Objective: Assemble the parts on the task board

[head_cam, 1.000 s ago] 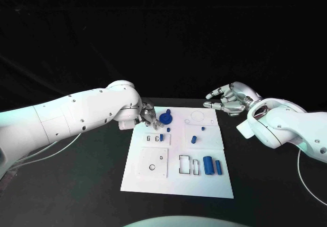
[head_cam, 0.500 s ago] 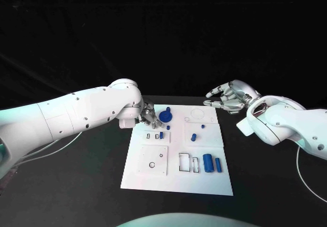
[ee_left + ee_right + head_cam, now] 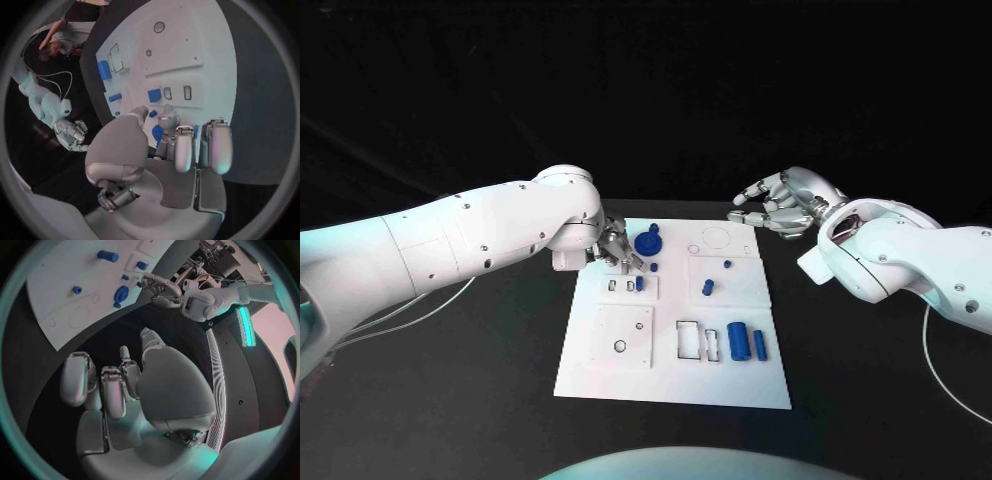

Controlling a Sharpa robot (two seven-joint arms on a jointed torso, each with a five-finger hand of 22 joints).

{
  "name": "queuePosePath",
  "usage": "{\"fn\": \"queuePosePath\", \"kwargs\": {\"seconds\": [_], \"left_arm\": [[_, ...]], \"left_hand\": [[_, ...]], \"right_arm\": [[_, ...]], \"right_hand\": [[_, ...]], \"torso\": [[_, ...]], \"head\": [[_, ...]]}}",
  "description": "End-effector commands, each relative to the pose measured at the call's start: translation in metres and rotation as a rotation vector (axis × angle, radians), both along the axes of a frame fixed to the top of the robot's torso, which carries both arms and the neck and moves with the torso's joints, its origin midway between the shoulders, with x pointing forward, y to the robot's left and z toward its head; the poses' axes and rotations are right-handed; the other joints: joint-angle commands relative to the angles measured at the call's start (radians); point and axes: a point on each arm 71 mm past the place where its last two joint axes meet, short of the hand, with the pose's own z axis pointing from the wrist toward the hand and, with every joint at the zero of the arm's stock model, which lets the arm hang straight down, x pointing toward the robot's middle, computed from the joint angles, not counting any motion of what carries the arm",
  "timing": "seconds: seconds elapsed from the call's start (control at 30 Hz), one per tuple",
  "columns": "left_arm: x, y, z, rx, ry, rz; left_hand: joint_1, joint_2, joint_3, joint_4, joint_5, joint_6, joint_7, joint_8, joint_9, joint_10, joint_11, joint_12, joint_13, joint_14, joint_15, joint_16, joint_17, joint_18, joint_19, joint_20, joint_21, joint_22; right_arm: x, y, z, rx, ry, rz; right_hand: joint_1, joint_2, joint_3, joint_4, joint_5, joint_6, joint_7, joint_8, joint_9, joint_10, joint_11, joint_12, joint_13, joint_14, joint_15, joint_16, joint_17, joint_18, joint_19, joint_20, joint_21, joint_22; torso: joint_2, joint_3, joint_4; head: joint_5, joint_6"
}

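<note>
The left hand [image 3: 617, 247] holds its fingertips above the far left corner of the white task board [image 3: 675, 385], beside the round blue knobbed part [image 3: 648, 243] without a confirmed grip, while the right hand [image 3: 776, 210] hovers beyond the far right corner, fingers curled, holding nothing.

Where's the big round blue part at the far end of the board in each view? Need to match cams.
Head view: big round blue part on the task board, far-left corner, beside the left robot hand.
Left wrist view: a blue piece, mostly hidden by the fingers, probably it.
Right wrist view: near the board's edge.
Shared landmark: left robot hand.
</note>
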Motion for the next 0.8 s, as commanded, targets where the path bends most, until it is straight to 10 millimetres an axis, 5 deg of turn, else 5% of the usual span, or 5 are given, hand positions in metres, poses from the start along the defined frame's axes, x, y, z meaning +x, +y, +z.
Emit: {"fn": "queuePosePath", "kwargs": {"seconds": [0.03, 0.8], "left_arm": [[-0.0026, -0.0048, -0.0007, -0.003, 0.029, -0.020], [-0.0034, -0.0140, -0.0070, -0.012, 0.064, -0.033]], "left_hand": [[0.000, -0.008, -0.004, 0.000, 0.007, -0.005, 0.001, 0.004, 0.001, -0.001, -0.004, 0.005, 0.003, 0.103, 0.006, 0.004, 0.254, -0.009, 0.005, 0.002, 0.005, 0.072], [0.016, -0.004, 0.009, -0.002, 0.030, -0.007, 0.001, 0.002, 0.001, -0.003, -0.004, 0.008, 0.004, 0.104, 0.006, 0.006, 0.257, -0.009, 0.003, 0.002, 0.005, 0.073]], "right_arm": [[-0.0003, 0.0013, -0.0015, -0.023, 0.009, 0.013], [0.0007, 0.0034, -0.0032, -0.031, 0.024, 0.014]], "right_hand": [[0.003, -0.005, 0.006, 0.002, 0.004, 0.005, -0.002, 0.005, 0.001, -0.003, -0.002, -0.006, 0.038, 0.087, -0.006, -0.007, 0.194, 0.021, -0.004, -0.001, -0.007, 0.047], [0.005, -0.006, 0.008, 0.002, 0.003, 0.005, -0.002, 0.006, 0.002, -0.003, -0.002, -0.007, 0.038, 0.087, -0.006, -0.007, 0.193, 0.021, -0.006, -0.001, -0.010, 0.046]], "torso": [[0.000, -0.0005, 0.0012], [0.000, 0.0012, 0.0004]], "head": [[-0.002, -0.003], [-0.005, -0.006]]}}
